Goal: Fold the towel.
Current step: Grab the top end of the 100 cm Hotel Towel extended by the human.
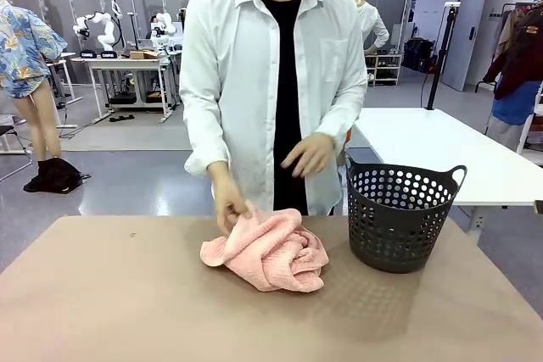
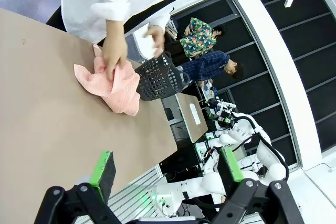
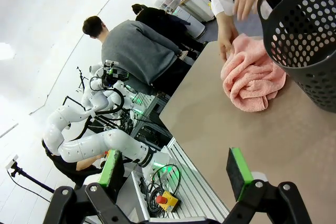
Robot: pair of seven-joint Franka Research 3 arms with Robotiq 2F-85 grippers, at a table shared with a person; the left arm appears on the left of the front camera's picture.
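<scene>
Towel [image 1: 267, 250]: lying bunched in a loose heap on the counter [image 1: 102, 294], just beside the dark basket [image 1: 399, 226].
Person's hand [image 1: 229, 207]: pressing on the heap's far-left edge, while the other hand [image 1: 310, 154] is hovering above it.
Left jaws: standing wide, holding nothing, hanging well back from the heap.
Right jaws: likewise gaping and empty.
Step in hand: spreading is probably coming first. That means finding two corners and drawing the heap flat before attempting any crease.
</scene>
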